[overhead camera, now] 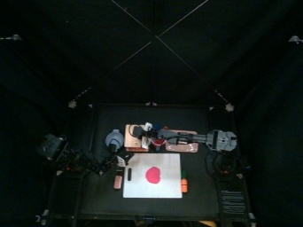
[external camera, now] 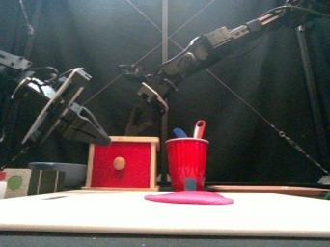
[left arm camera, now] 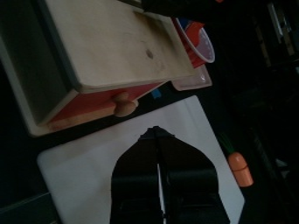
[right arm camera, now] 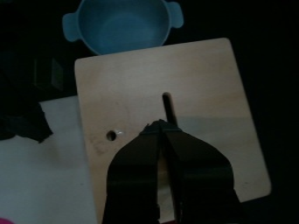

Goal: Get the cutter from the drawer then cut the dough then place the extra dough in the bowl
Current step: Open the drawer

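1 dough (overhead camera: 151,175) on 1 board (overhead camera: 136,188), bench front; 1 box (right arm camera: 198,105) behind, drawer (external camera: 129,152) closed, cutter unseen; 1 bowl (right arm camera: 122,24), 1 cup (external camera: 187,162). L hand (left arm camera: 153,133) over board, R hand (right arm camera: 158,125) over box: both closed, empty

Left end effector (left arm camera: 155,133) and right end effector (right arm camera: 160,126) both hover with jaws together.

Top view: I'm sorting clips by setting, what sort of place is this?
Probably a robot test booth staged as a toy kitchen: black curtains, a white cutting board bearing a flat red dough disc, a pale wooden box with a red drawer front.
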`<state>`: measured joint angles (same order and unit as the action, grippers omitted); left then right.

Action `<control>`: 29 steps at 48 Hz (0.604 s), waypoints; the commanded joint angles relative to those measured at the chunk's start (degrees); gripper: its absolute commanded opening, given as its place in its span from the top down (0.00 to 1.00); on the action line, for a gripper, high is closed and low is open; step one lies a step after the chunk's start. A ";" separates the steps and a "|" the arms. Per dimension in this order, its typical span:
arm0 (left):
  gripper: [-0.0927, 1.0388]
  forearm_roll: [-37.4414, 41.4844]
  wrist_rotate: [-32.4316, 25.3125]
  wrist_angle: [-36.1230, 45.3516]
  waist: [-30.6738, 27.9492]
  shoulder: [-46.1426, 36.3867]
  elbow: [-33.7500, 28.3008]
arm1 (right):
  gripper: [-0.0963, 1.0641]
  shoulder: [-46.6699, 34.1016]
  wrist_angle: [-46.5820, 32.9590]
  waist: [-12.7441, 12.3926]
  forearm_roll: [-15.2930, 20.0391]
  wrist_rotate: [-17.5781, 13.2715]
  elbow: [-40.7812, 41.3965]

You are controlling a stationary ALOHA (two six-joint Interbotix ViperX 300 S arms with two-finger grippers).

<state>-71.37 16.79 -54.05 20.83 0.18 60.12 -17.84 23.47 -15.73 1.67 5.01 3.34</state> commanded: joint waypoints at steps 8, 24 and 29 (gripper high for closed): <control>0.92 1.23 -0.18 -0.53 -1.67 0.09 -0.44 | 0.88 0.70 1.93 0.18 1.93 0.09 -2.46; 0.90 3.16 -0.62 -0.62 -3.34 0.44 0.09 | 0.88 -1.23 4.22 0.26 2.02 0.09 -4.48; 0.86 4.83 -0.35 0.00 -3.52 0.53 0.35 | 0.88 -1.05 4.66 0.26 2.02 0.00 -4.22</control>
<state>-67.59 16.44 -54.05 17.67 0.97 60.73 -20.30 27.77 -15.47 3.52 4.92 -0.18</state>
